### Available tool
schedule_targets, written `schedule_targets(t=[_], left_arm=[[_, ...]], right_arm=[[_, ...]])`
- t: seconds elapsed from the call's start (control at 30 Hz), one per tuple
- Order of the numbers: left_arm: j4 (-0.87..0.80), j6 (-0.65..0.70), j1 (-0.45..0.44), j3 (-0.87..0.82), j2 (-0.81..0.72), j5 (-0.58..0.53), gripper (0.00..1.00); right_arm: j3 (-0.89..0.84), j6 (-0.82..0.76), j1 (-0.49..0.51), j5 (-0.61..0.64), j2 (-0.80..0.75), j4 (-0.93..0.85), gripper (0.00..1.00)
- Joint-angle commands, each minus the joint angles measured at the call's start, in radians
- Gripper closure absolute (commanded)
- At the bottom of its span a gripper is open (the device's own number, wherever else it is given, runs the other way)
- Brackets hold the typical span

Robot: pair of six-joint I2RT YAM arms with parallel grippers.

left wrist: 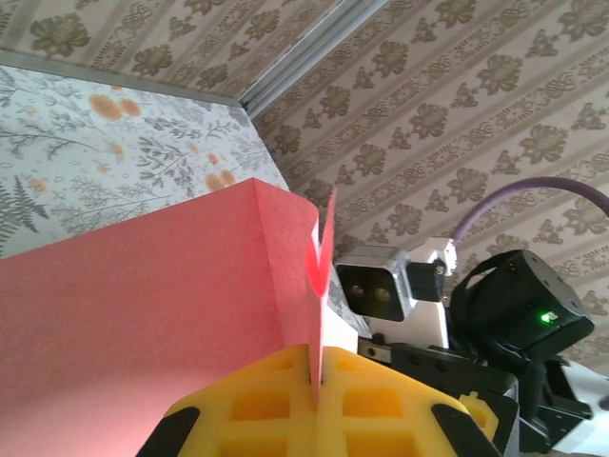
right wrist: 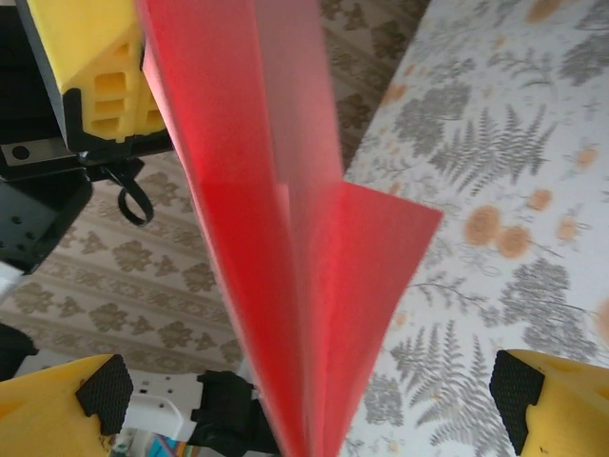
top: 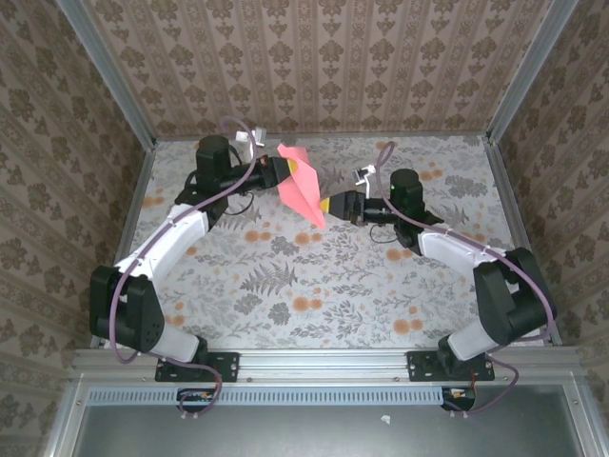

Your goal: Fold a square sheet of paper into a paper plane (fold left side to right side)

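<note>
The pink-red square sheet of paper is folded into a slim pointed paper plane [top: 301,187], held in the air above the middle of the table. My left gripper [top: 283,171] is shut on it; in the left wrist view its yellow fingers [left wrist: 257,405] pinch the plane's centre fold [left wrist: 143,305]. My right gripper [top: 327,205] stands open at the plane's lower tip. From the right wrist the plane [right wrist: 285,238] runs down between the wide-apart fingertips [right wrist: 57,409], touching neither one.
The floral tabletop [top: 314,276] is walled at the back and sides by patterned panels [top: 324,57]. Both arms reach in towards the centre. The right arm's wrist camera [left wrist: 381,286] sits close behind the plane in the left wrist view.
</note>
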Motion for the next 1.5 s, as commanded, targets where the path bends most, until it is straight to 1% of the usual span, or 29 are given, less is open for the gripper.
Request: schedule_targets(t=[0.0,0.1,0.17,0.57,0.67,0.8,0.97,1.07,1.13,1.2,1.23,1.27,1.33,1.37,1.4,1.47], left_arm=[[0.082,-0.052,-0.004,0.001,-0.026,0.068,0.97],[0.115,-0.079,-0.004,-0.010,-0.033,0.082,0.97],[0.113,-0.081,-0.006,-0.013,-0.034,0.087,0.97],[0.107,-0.081,-0.012,-0.055,-0.027,0.078,0.97],[0.098,-0.077,-0.011,-0.056,-0.026,0.079,0.97],[0.089,-0.072,-0.010,-0.062,-0.024,0.078,0.97],[0.085,-0.070,-0.010,-0.073,-0.019,0.076,0.97],[0.076,-0.064,-0.011,-0.076,-0.016,0.076,0.95],[0.063,-0.053,-0.011,-0.078,-0.013,0.071,0.91],[0.035,-0.033,-0.006,-0.075,-0.015,0.067,0.89],[0.007,-0.014,-0.002,-0.072,-0.019,0.061,0.81],[-0.025,0.007,0.002,-0.069,-0.024,0.051,0.71],[-0.105,0.059,0.018,-0.070,-0.051,0.013,0.57],[-0.142,0.085,0.028,-0.070,-0.065,-0.009,0.52],[-0.189,0.110,0.041,-0.073,-0.085,-0.033,0.47],[-0.252,0.151,0.066,-0.090,-0.129,-0.084,0.39]], right_arm=[[0.037,0.121,0.021,-0.058,0.064,0.186,0.00],[0.057,0.184,0.037,-0.065,0.109,0.265,0.01],[0.073,0.206,0.046,-0.074,0.126,0.292,0.04],[0.129,0.207,0.043,-0.087,0.127,0.274,0.41],[0.133,0.194,0.033,-0.086,0.117,0.254,0.48],[0.135,0.151,0.025,-0.083,0.096,0.191,0.54],[0.141,0.125,0.024,-0.084,0.080,0.145,0.65],[0.144,0.107,0.022,-0.082,0.073,0.119,0.76],[0.145,0.086,0.022,-0.082,0.066,0.088,0.84],[0.149,0.047,0.022,-0.077,0.051,0.037,0.88],[0.151,0.016,0.022,-0.072,0.043,-0.006,0.89],[0.156,-0.018,0.022,-0.065,0.033,-0.051,0.90],[0.171,-0.119,0.022,-0.035,0.005,-0.200,0.91],[0.178,-0.165,0.022,-0.016,-0.011,-0.263,0.92],[0.191,-0.216,0.022,0.018,-0.029,-0.369,0.93],[0.227,-0.345,0.024,0.112,-0.065,-0.566,0.96]])
